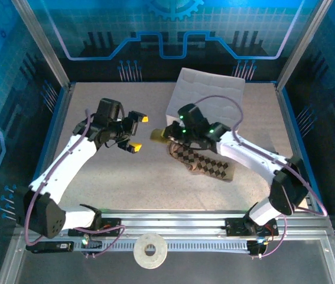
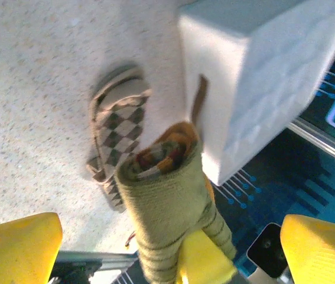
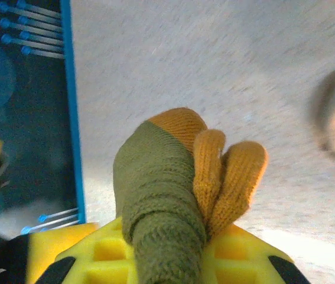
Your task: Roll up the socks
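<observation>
Olive green knit is showing in a tight bundle: the olive green sock (image 1: 158,136) is sitting rolled into a thick tube, with orange patches bulging from one end and a striped spiral showing at the same end. The right gripper (image 1: 168,139) is clamping this roll, its yellow fingers (image 3: 105,257) pressing in from both sides so the fabric is squeezing out between them. The roll is hovering around the middle of the table (image 1: 114,183), just off the near left corner of the white quilted box (image 1: 205,94); whether it is touching the tabletop I cannot tell.

The left gripper (image 1: 140,133) is standing with its jaws spread wide and gripping nothing. Its yellow fingertips (image 2: 16,248) are framing the roll from the left, near it but apart from it.

The checked sock (image 1: 205,165) is lying flat on the table, stretching from under the right gripper towards the right edge and slanting slightly towards the near edge. In the left wrist view, one of its ends is curling over on itself, close to the box wall.

The box is resting against the far edge, right of centre.
</observation>
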You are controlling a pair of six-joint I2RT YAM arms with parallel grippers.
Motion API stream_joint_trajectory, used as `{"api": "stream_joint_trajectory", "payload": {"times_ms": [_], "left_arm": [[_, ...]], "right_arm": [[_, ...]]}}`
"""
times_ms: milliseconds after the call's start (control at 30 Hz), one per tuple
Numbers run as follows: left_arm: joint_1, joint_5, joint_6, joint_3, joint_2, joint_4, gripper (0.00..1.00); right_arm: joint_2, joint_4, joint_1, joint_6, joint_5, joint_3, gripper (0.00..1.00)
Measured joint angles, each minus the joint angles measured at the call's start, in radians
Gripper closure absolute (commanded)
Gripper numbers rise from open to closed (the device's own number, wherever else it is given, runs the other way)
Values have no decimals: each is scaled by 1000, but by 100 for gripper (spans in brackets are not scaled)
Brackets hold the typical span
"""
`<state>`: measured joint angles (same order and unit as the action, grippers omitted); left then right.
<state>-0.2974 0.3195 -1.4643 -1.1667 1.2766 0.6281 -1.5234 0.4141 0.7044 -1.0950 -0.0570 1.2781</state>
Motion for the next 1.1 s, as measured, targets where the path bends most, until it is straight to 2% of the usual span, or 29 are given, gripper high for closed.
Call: {"api": "stream_joint_trajectory", "payload": {"times_ms": [67,267,367,467,633,800,1100], "left_arm": [[0,-25,32,-16,-35,16,7],[-30,-101,185,-20,-80,57,9],[-70,-145,280,-22,-104,58,11],[-109,-178,381,-22,-145,37,15],[-136,-187,515,-22,-219,-76,18],[-136,-138,599,-22,-257,-210,19],[-136,-94,660,-22,-274,-268,19]], "right_arm": [[35,107,-64,74,45,39,100],[57,433,-356,338,199,201,100],[23,551,-480,457,252,291,100],[-54,625,-542,538,289,377,100],[-202,686,-556,599,312,446,100],[-312,716,-556,607,312,482,100],[-412,758,-521,583,336,546,100]]}}
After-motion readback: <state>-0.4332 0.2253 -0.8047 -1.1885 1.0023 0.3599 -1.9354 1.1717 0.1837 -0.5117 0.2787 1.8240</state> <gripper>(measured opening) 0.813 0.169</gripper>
